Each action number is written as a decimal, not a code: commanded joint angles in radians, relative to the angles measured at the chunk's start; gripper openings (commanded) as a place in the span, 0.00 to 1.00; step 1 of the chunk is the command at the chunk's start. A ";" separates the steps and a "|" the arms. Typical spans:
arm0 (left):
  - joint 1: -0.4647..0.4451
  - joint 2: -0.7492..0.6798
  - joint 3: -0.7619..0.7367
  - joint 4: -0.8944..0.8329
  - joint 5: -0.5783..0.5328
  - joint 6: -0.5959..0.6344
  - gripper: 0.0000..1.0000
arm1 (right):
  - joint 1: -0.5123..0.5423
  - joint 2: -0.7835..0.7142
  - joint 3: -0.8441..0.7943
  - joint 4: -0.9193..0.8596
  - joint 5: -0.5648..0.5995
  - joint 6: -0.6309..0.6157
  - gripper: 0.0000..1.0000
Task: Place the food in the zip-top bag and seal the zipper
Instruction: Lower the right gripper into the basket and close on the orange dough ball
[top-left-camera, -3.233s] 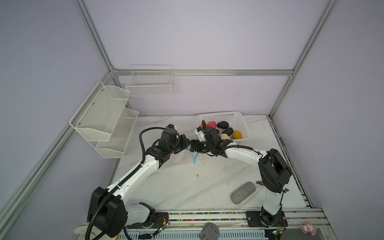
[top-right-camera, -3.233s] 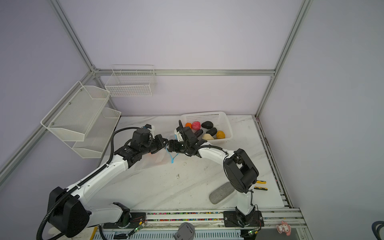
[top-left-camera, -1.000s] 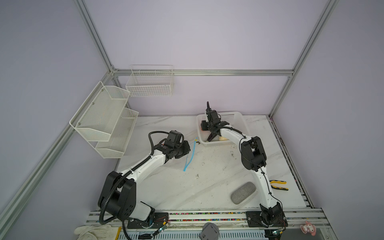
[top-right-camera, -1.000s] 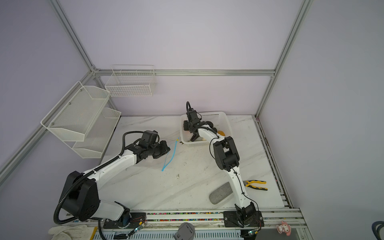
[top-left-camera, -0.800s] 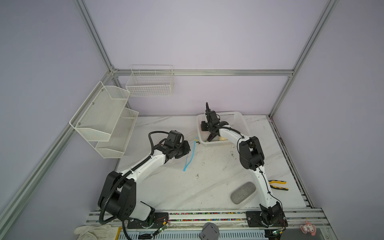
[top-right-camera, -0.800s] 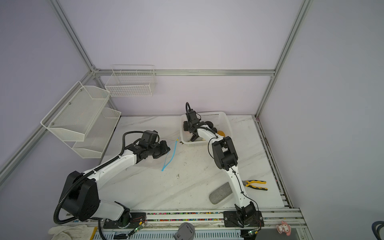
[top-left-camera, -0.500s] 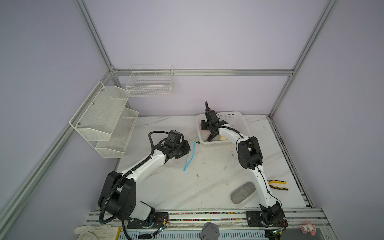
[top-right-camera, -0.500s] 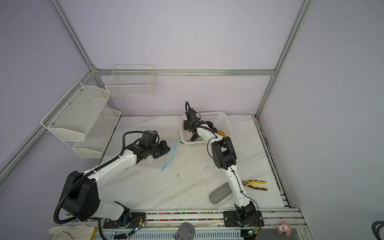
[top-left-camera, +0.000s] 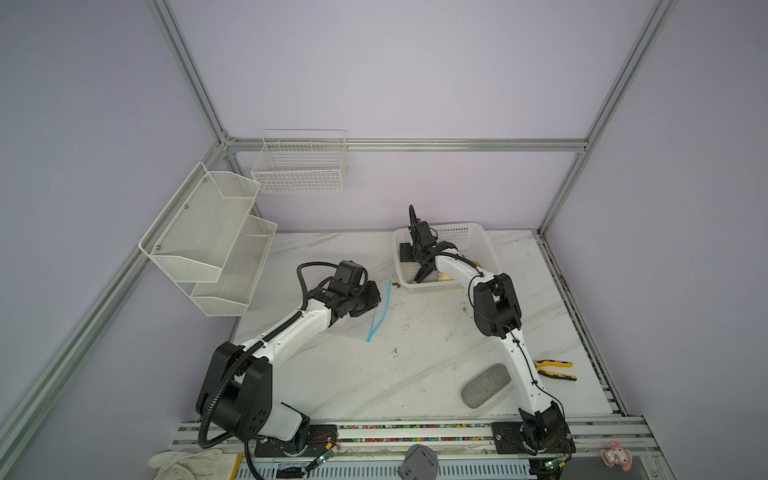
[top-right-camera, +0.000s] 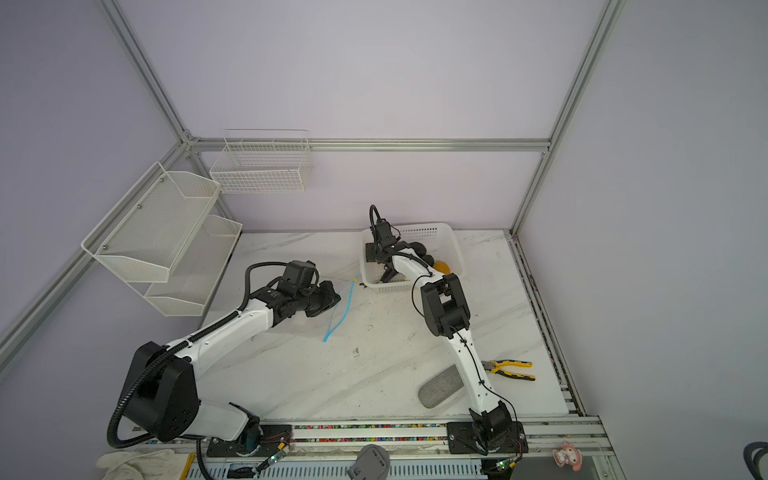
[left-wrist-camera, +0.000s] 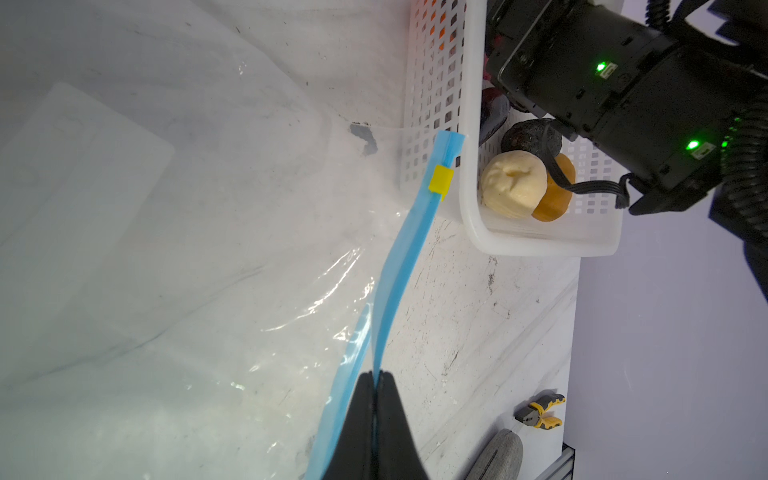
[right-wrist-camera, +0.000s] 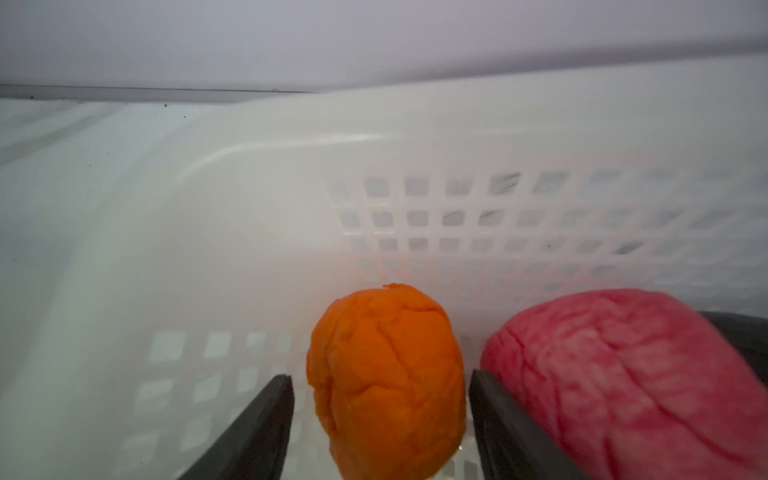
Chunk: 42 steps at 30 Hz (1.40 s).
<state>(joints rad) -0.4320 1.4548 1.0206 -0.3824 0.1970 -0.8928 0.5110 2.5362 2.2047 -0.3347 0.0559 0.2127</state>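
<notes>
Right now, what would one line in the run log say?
left gripper: shut on zipper | right gripper: open, either side of orange toy fruit in basket | bag: no food seen inside

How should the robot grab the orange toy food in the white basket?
Best pinch the orange food across its narrow middle: it looks egg-shaped, so its sides are closest there. Come from where the right tool is, open with a finger either side. One finger fits the thin gap beside the pink food.

Clear zip-top bag (left-wrist-camera: 187, 249) spread beside white basket (left-wrist-camera: 469, 124), blue zipper (left-wrist-camera: 409, 232) parted; toy food (left-wrist-camera: 513, 189) inside basket
</notes>
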 joint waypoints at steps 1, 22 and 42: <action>0.007 -0.020 0.079 0.021 0.006 0.028 0.00 | -0.009 0.019 0.026 -0.033 -0.008 -0.001 0.73; 0.007 -0.031 0.081 0.021 0.015 0.031 0.00 | -0.048 0.028 0.037 0.034 -0.181 0.060 0.68; 0.007 -0.031 0.069 0.023 0.016 0.020 0.00 | -0.053 -0.051 -0.047 0.087 -0.200 0.075 0.51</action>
<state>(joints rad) -0.4320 1.4548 1.0206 -0.3824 0.1986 -0.8936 0.4625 2.5427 2.1841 -0.2565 -0.1341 0.2810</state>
